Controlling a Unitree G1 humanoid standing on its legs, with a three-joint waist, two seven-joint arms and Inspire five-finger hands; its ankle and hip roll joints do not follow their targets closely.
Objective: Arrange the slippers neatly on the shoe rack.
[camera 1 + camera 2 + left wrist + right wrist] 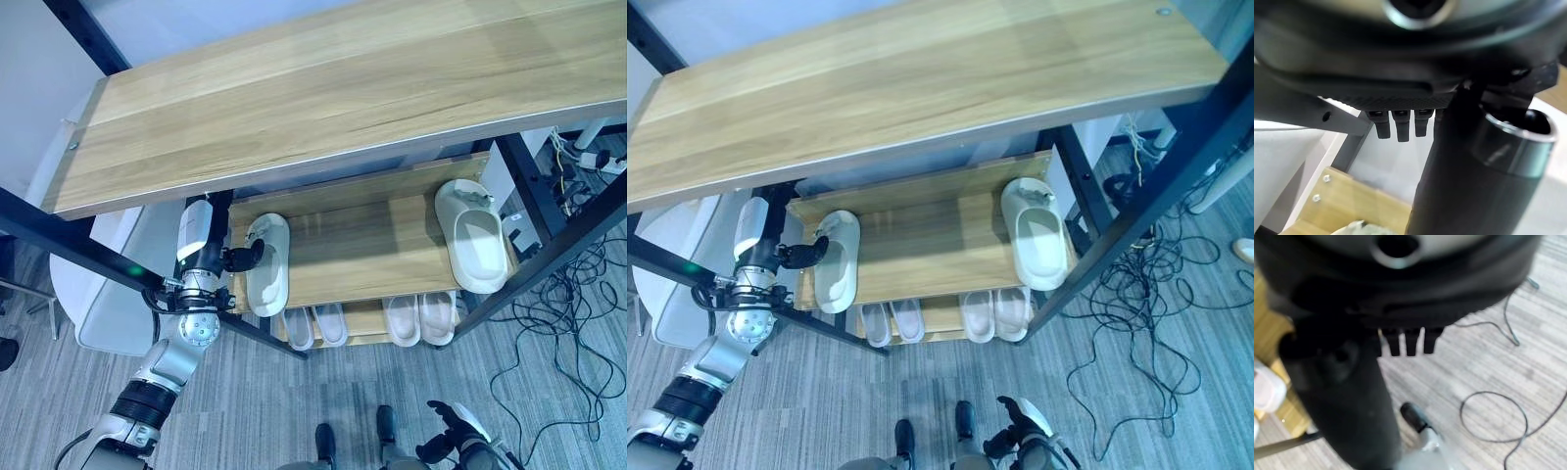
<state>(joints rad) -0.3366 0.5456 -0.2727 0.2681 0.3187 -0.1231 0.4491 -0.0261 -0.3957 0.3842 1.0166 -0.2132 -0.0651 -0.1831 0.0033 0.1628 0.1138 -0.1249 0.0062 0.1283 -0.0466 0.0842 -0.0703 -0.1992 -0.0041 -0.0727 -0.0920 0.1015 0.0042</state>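
Two pale slippers lie on the shoe rack's middle shelf [362,240]. One slipper [268,279] sits at the shelf's left end, its heel over the front edge. The other slipper [475,240] lies at the right end. My left hand [245,258] reaches in from the rack's left side and is beside the left slipper's strap, its fingers [1398,128] relaxed; I cannot tell whether they touch it. An edge of that slipper [1352,227] shows in the left wrist view. My right hand [446,431] hangs low over the floor, open and holding nothing.
The wide wooden top shelf [323,88] overhangs the middle one. Several white slippers [421,318] stand in pairs on the bottom shelf. Black frame posts [539,186] flank the rack. Loose cables [558,323] lie on the floor at the right, and a white panel [108,294] stands at the left.
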